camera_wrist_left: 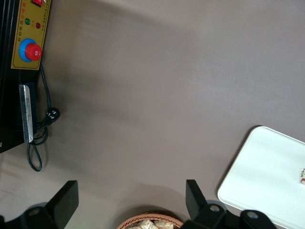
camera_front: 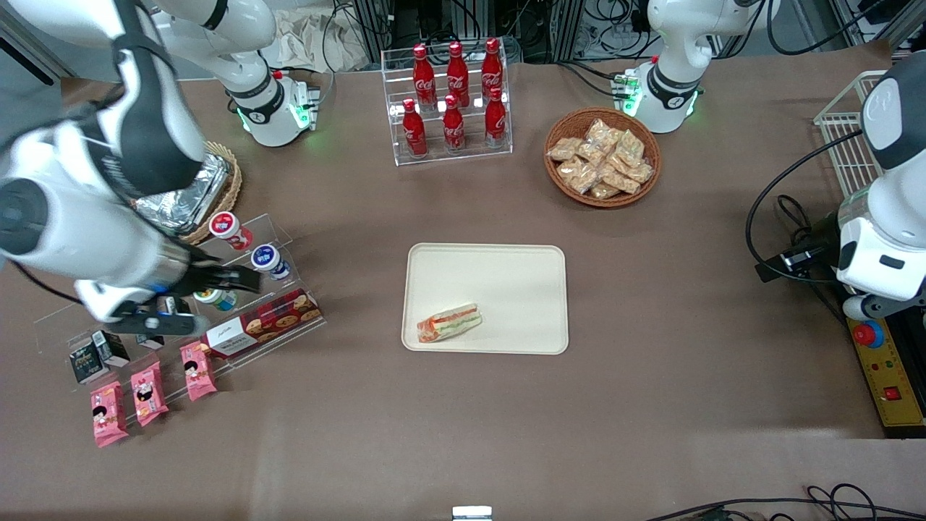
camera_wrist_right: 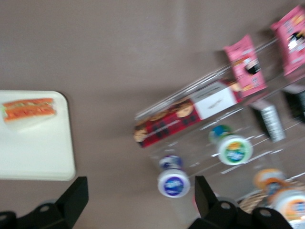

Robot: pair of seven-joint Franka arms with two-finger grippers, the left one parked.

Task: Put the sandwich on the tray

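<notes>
Our fingers (camera_wrist_right: 76, 198) stand apart with nothing between them. The gripper (camera_front: 239, 278) hangs above the clear tiered display stand (camera_front: 181, 304) toward the working arm's end of the table (camera_front: 463, 434), over the small round cups (camera_wrist_right: 174, 182) and the red cookie box (camera_front: 260, 323).

The sandwich (camera_front: 449, 323) lies well apart from our fingers. It rests flat on the tray (camera_front: 506, 275), in the tray corner that is nearest the front camera and toward the working arm's end, with its striped filling edge facing up. The tray itself sits near the middle of the table. We judge the placement complete as things lie.

Handling note, as a judgement: the sandwich is light and soft, and its clear wrap is likely slippery. Firm closure would crush the bread. If we need to grip it again, we take it across the two flat bread faces near the middle of the wedge, with light pressure, and avoid the thin pointed end.

The pink snack packets (camera_front: 148, 391) lie near the table edge closest to the front camera.
</notes>
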